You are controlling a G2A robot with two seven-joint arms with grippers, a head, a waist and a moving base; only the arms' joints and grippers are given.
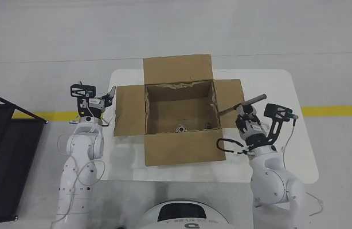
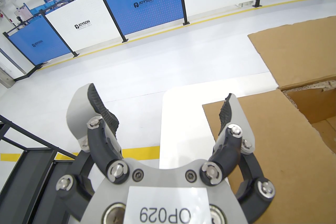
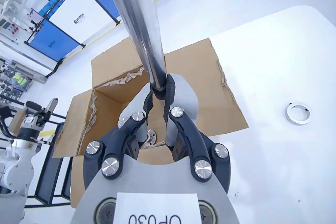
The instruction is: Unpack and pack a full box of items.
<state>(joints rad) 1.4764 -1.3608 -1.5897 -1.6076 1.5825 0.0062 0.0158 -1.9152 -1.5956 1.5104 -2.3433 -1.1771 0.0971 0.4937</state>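
Observation:
An open cardboard box (image 1: 179, 150) stands in the middle of the white table (image 1: 290, 160), all its flaps folded outward. On its floor lie a small metal flange (image 1: 180, 129) and another small metal part (image 1: 208, 125). My right gripper (image 1: 242, 111) is over the box's right flap, shut on the middle of a shiny metal rod (image 1: 251, 101). In the right wrist view the rod (image 3: 141, 25) juts out of the right gripper (image 3: 158, 89) above the box (image 3: 197, 72). My left gripper (image 2: 160, 104) is open with nothing in it, beside the box's left flap (image 2: 262, 143), and appears in the top view as the left gripper (image 1: 101, 96).
A metal ring (image 3: 298, 114) lies on the bare table right of the box. A black metal rack (image 1: 10, 160) stands on the floor left of the table. Yellow floor tape (image 1: 331, 110) runs behind the table.

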